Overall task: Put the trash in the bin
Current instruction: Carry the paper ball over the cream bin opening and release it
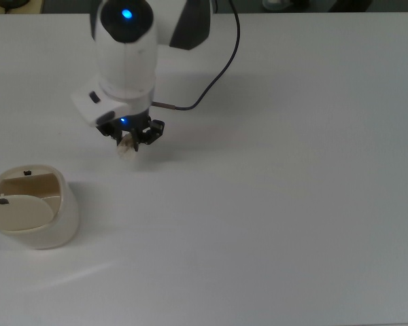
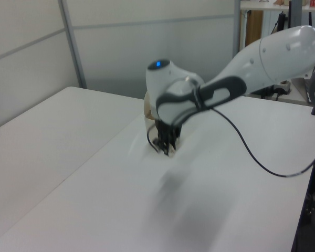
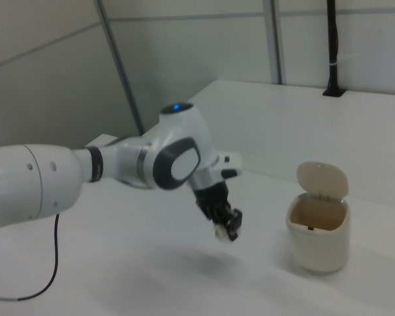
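Observation:
The trash [image 1: 126,148], a small crumpled cream-white paper wad, is pinched between the black fingers of my gripper [image 1: 130,138], which is shut on it. In the right view the trash [image 3: 220,232] hangs in my gripper [image 3: 225,226] clear above the white table, left of the bin. The bin [image 1: 62,219] stands at the top view's lower left, lid swung open, tan inside showing. In the right view the bin [image 3: 319,247] stands at the right with its lid upright. In the left view my gripper [image 2: 165,146] is blurred and the arm covers most of the bin.
A black cable [image 1: 221,64] runs from the wrist back over the table [image 1: 292,204]. The arm's base rises at the top view's upper edge. A black post [image 3: 334,49] stands at the table's far edge in the right view.

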`<state>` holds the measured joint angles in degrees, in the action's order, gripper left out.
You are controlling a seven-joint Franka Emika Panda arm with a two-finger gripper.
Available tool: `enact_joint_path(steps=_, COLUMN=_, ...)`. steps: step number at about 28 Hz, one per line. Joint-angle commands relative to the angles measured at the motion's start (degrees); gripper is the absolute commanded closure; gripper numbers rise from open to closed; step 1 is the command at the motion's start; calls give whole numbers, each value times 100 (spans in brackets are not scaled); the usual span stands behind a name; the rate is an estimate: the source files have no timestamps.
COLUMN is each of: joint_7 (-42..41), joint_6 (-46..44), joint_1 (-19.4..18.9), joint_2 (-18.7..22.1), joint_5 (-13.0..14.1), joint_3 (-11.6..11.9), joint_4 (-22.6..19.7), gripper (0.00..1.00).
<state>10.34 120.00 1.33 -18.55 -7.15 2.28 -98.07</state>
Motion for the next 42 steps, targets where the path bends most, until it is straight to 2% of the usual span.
enact_joint_path(steps=1, joint_7=30, joint_6=-538, joint_1=288, joint_2=27, joint_5=451, joint_3=18, joint_4=911, gripper=100)
enact_joint_path(steps=7, joint_7=39, joint_6=-487, joint_1=631, joint_2=9, joint_5=618, joint_3=26, joint_4=1211, gripper=100)
enact_joint_path(steps=11, joint_7=47, joint_6=-302, joint_1=851, joint_2=-52, joint_5=619, joint_3=26, joint_4=1229, gripper=100)
enact_joint_path(steps=18, joint_7=714, joint_6=1058, joint_1=1185, joint_2=-368, joint_5=592, joint_3=26, joint_4=1255, gripper=100)
enact_joint_path(steps=23, joint_7=751, joint_6=1579, joint_1=1256, joint_2=-536, joint_5=575, joint_3=26, joint_4=1264, gripper=100)
enact_joint_path(steps=25, joint_7=891, joint_6=1763, joint_1=1265, joint_2=-641, joint_5=540, joint_3=35, joint_4=1264, gripper=96)
enact_joint_path(steps=26, joint_7=917, joint_6=1816, joint_1=1256, joint_2=-685, joint_5=522, joint_3=35, joint_4=1264, gripper=92)
enact_joint_path(steps=27, joint_7=952, joint_6=1851, joint_1=1265, joint_2=-720, joint_5=505, joint_3=35, joint_4=1264, gripper=83)
enact_joint_path(steps=28, joint_7=979, joint_6=1878, joint_1=1265, joint_2=-729, joint_5=470, joint_3=35, joint_4=1264, gripper=64)
enact_joint_path(steps=30, joint_7=1119, joint_6=1878, joint_1=1247, joint_2=-764, joint_5=304, joint_3=35, joint_4=1264, gripper=0)
enact_joint_path(steps=33, joint_7=1295, joint_6=1861, joint_1=1221, joint_2=-756, joint_5=31, joint_3=26, joint_4=1255, gripper=0)
enact_joint_path(steps=36, joint_7=1453, joint_6=1861, joint_1=1195, joint_2=-756, joint_5=-128, joint_3=18, joint_4=1255, gripper=0)
enact_joint_path(steps=42, joint_7=1419, joint_6=1790, joint_1=1186, joint_2=-703, joint_5=-155, joint_3=9, joint_4=1238, gripper=0)
